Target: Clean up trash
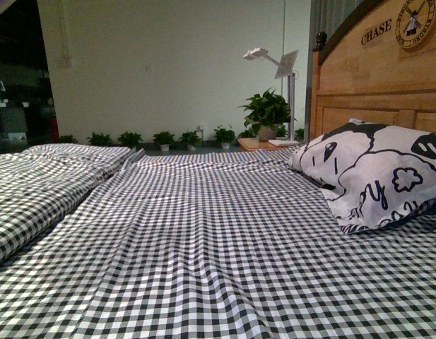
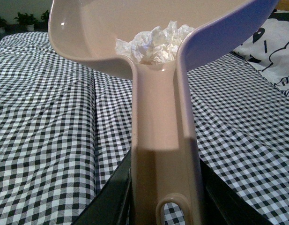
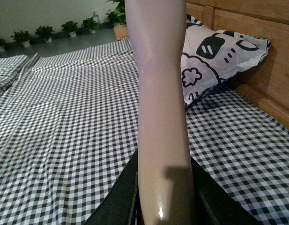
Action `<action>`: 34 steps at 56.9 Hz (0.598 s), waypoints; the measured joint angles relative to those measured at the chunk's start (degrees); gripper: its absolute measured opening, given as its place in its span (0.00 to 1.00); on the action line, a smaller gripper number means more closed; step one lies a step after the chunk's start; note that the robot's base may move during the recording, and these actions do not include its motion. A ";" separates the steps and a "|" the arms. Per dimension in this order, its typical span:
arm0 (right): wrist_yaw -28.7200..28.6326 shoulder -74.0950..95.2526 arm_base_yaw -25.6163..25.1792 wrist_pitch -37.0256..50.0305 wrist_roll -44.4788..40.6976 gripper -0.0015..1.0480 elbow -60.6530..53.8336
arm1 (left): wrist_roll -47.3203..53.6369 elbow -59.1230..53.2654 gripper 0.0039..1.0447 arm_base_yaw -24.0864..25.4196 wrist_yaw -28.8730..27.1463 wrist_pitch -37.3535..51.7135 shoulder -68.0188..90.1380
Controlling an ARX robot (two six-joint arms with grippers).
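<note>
The trash (image 2: 156, 44), a crumpled white paper wad, lies inside the pan of the pinkish-beige dustpan (image 2: 92, 37), close to where the handle joins. My left gripper (image 2: 165, 197) is shut on the dustpan's handle and holds it above the checked bedspread. In the right wrist view my right gripper (image 3: 165, 197) is shut on the beige brush handle (image 3: 160, 103), which rises out of the frame; the brush head is out of view. Neither arm appears in the front view.
A black-and-white checked bedspread (image 1: 203, 247) covers the bed. A large white pillow with black cartoon print (image 1: 376, 173) leans by the wooden headboard (image 1: 376, 78) at the right. A bedside table with a potted plant (image 1: 267, 113) and a white lamp (image 1: 274, 63) stands behind.
</note>
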 joint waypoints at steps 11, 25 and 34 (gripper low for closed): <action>0.00 0.00 0.00 0.00 0.00 0.20 0.00 | 0.02 0.00 0.27 0.00 0.00 0.00 0.00; 0.00 0.00 0.00 0.00 0.00 0.20 0.00 | 0.00 0.00 0.27 0.00 0.00 0.00 0.00; 0.00 0.00 0.00 0.00 0.00 0.20 0.00 | 0.00 0.00 0.27 0.00 0.00 0.00 0.00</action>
